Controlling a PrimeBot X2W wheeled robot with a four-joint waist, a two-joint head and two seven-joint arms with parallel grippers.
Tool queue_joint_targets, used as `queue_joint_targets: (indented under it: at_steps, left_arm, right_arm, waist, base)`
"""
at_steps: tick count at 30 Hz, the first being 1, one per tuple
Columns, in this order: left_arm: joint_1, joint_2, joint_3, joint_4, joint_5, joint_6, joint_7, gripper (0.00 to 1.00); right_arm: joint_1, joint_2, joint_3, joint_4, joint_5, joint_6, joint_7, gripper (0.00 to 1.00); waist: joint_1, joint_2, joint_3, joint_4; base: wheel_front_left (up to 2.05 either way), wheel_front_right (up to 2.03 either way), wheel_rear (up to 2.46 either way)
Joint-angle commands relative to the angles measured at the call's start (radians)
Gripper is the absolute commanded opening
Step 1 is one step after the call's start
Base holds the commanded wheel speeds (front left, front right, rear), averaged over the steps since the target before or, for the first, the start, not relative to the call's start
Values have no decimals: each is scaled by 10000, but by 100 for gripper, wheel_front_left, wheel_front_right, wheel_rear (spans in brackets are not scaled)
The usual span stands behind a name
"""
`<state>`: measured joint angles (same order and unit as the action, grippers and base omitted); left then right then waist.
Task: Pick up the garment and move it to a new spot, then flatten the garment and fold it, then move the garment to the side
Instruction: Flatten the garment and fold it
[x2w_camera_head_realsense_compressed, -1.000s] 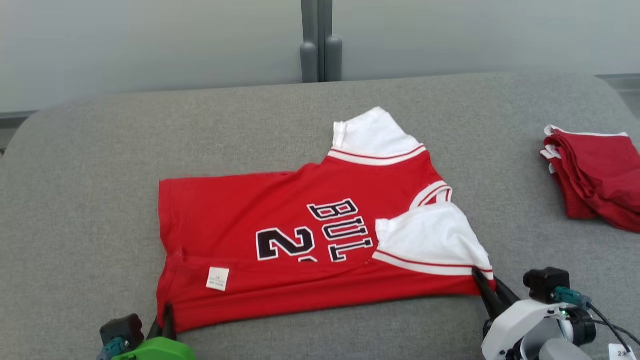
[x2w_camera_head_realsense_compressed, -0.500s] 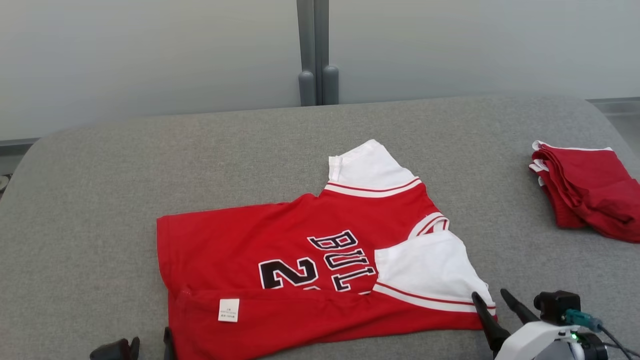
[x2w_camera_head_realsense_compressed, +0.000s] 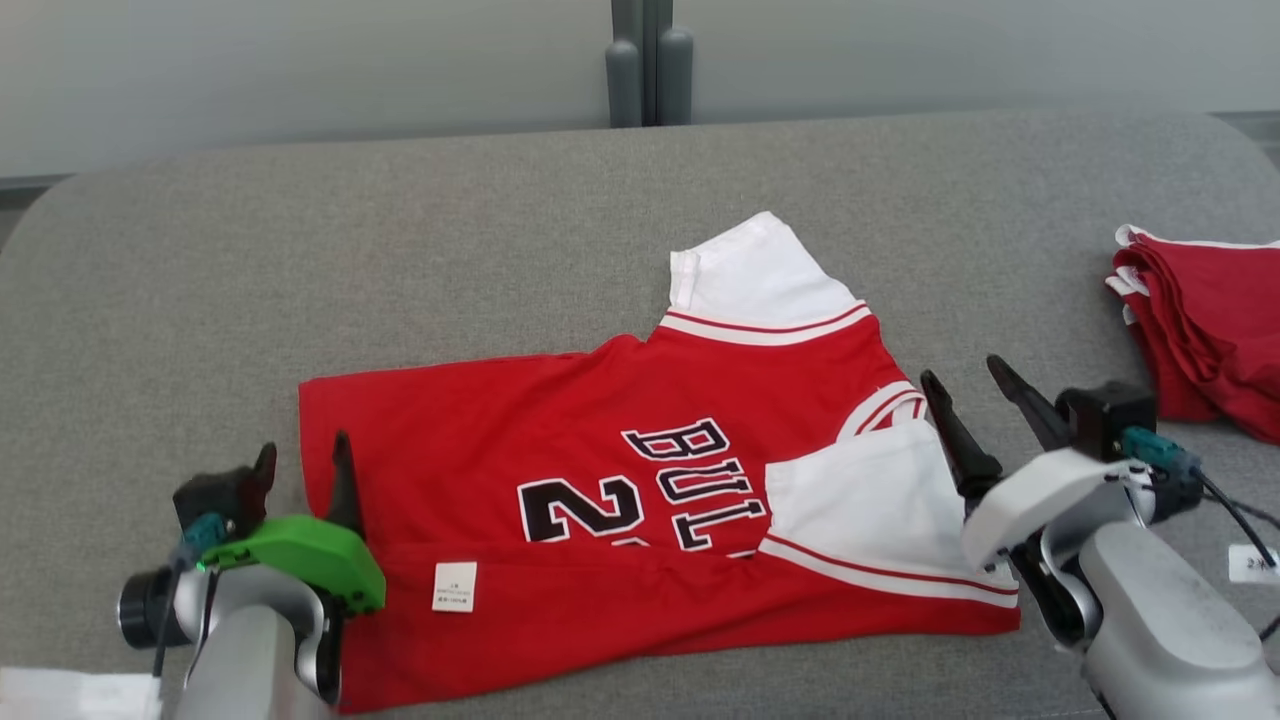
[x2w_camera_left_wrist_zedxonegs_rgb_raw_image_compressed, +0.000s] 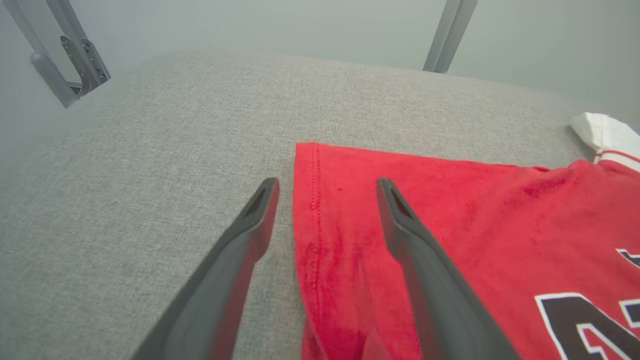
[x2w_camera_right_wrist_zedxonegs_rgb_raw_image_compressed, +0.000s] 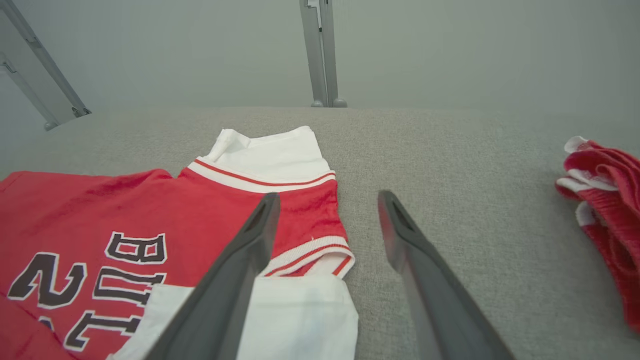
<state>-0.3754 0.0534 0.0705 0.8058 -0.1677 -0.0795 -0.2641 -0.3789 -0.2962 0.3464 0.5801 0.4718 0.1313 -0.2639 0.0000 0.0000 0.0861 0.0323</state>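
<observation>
Garment (x2w_camera_head_realsense_compressed: 480, 440) half-folded — left fingers (x2w_camera_head_realsense_compressed: 343, 485), right fingers (x2w_camera_head_realsense_compressed: 950, 428) spread apart

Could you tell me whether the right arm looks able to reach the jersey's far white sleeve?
Probably yes: the right gripper stands open beside the jersey, and only flat cloth lies between it and the far white sleeve.

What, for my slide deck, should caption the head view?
Open left gripper and open right gripper flank a partly folded red jersey.

A big grey cloth table (x2w_camera_head_realsense_compressed: 480, 220) with round corners sits by a plain pale wall (x2w_camera_head_realsense_compressed: 300, 70). Two grey metal poles (x2w_camera_head_realsense_compressed: 676, 80) stand behind it.
</observation>
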Motion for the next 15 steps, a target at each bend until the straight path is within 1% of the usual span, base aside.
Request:
queue_joint_targets:
  at_steps: [1, 5, 7, 11, 15]
  left_arm:
    - [-562, 155, 0, 226, 106, -15, 5, 100]
    - [-1571, 290, -47, 1125, 224, 111, 5, 100]
    - [-2089, 324, -44, 1349, 200, 144, 5, 100]
    - [-2431, 409, -5, 1899, 157, 221, 5, 100]
    - [-2932, 492, -96, 2361, 308, 405, 5, 100]
  right_arm:
    - [-445, 42, 115, 66, -153, -15, -1, 100]
    - [-1256, 110, 444, 231, -262, -15, -1, 100]
    - [-1602, 95, 626, 247, -260, -15, -1, 100]
    - [-2041, 42, 861, 312, -178, -15, -1, 100]
    - [-2708, -124, 1195, 367, -209, -15, -1, 100]
  waist:
    - [0, 0, 670, -32]
    - [0, 0, 1212, -132]
    - [0, 0, 1448, -182]
    - [0, 0, 1724, -260]
    - [0, 0, 2035, -275]
  base:
    - [0, 0, 0]
    - [0, 0, 0]
    - [0, 0, 0]
    - [0, 0, 0]
    - [0, 0, 0]
